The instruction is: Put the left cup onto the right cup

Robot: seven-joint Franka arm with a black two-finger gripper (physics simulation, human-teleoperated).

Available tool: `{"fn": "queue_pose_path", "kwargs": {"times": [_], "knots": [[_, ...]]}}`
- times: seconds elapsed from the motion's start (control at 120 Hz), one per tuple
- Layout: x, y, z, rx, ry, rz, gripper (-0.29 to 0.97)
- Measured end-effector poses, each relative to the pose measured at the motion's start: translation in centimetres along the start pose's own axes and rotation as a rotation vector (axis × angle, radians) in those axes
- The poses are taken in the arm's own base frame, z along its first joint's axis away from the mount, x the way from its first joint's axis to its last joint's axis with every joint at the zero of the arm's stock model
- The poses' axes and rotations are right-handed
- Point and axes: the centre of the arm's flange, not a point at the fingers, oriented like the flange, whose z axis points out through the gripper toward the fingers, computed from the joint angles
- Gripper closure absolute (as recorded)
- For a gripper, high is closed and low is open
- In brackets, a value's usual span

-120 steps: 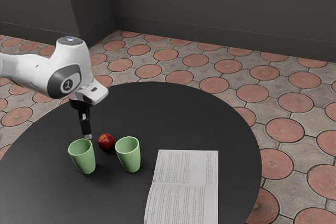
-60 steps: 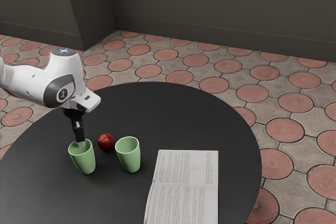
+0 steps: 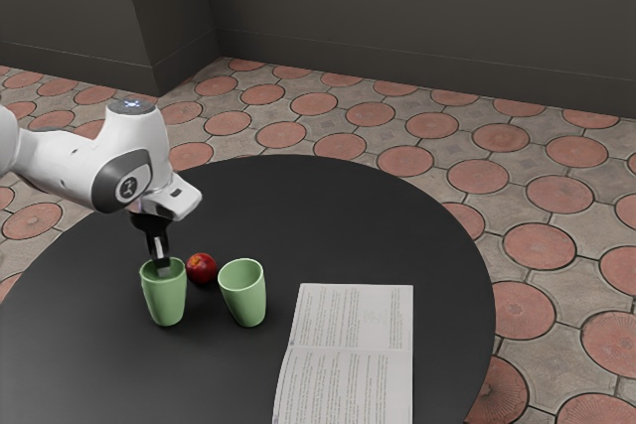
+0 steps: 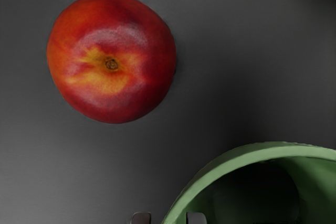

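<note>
Two pale green cups stand on the black round table (image 3: 348, 215). The left cup (image 3: 164, 295) has my gripper (image 3: 159, 263) at the far side of its rim, one finger inside and one outside, shut on the wall. In the wrist view that cup's rim (image 4: 247, 156) curves just under the hand, with both fingertips (image 4: 140, 217) flanking it. The right cup (image 3: 242, 292) stands upright a short way toward the exterior view's right, untouched.
A red apple (image 3: 202, 267) lies on the table between and just behind the two cups, close beside the gripper; the wrist view has the apple (image 4: 111, 57) next to the held rim. An open white booklet (image 3: 350, 354) lies to the right of the right cup.
My hand came down to the left cup's rim and its fingers shut on it. The cup shifted slightly toward the apple and stands straighter.
</note>
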Motion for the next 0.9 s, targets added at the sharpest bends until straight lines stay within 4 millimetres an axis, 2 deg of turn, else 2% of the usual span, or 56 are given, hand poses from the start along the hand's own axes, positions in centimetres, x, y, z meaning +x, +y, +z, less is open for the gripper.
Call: {"fn": "queue_pose_path", "kwargs": {"times": [0.183, 0.325, 0.467, 0.617, 0.767, 0.9], "knots": [[0.2, 0.1, -0.2, 0.006, 0.005, -0.004, 0.75], [0.3, -0.1, -1.4, 0.018, 0.019, -0.010, 0.77], [0.4, 0.0, -4.6, 0.048, 0.054, -0.012, 0.78], [1.4, -0.9, -8.6, 0.081, 0.085, -0.018, 0.78], [2.1, -0.6, -10.4, 0.082, 0.087, -0.015, 0.78], [3.5, 0.4, -11.7, 0.090, 0.092, 0.010, 0.79]]}}
